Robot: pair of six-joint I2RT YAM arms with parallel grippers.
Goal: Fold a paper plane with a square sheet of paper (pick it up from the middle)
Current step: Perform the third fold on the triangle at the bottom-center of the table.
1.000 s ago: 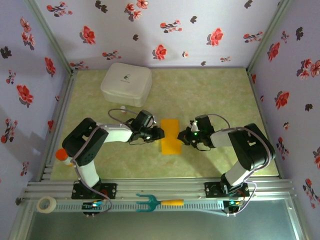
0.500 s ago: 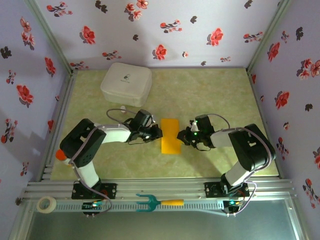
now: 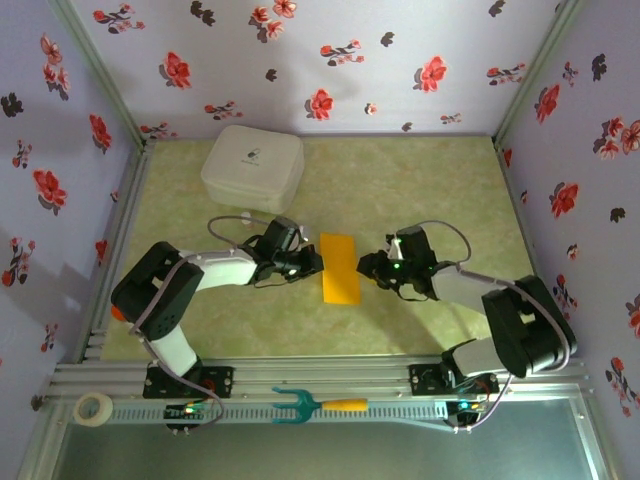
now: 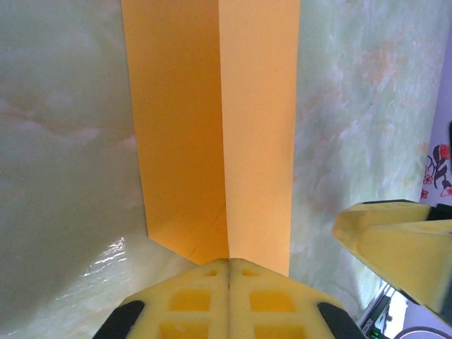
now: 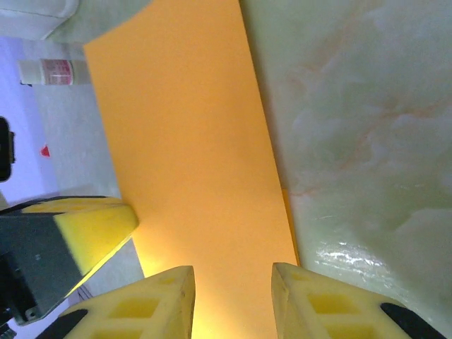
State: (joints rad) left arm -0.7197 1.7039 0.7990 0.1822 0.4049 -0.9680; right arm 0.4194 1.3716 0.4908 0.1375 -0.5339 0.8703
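Note:
The orange-yellow paper (image 3: 340, 270) lies mid-table as a narrow folded strip between the two arms. In the left wrist view the paper (image 4: 212, 127) shows a centre crease running straight into the seam of my left gripper (image 4: 228, 263). That gripper is shut on the strip's near edge. From above, the left gripper (image 3: 316, 262) sits at the paper's left side and the right gripper (image 3: 365, 266) at its right side. My right gripper (image 5: 232, 282) is open, its fingers astride the paper (image 5: 191, 141) without pinching it. One of its fingers (image 4: 395, 240) shows beside the strip.
A white lidded box (image 3: 252, 167) stands at the back left. An orange-capped bottle (image 3: 120, 312) peeks out by the left arm's elbow. On the front rail lie a tape roll (image 3: 94, 408) and a teal fork tool (image 3: 300, 404). Flowered walls close three sides.
The left gripper has closed on the paper's edge while the right gripper has opened and let go. The right arm's elbow swung outward to the right, and the paper shifted slightly.

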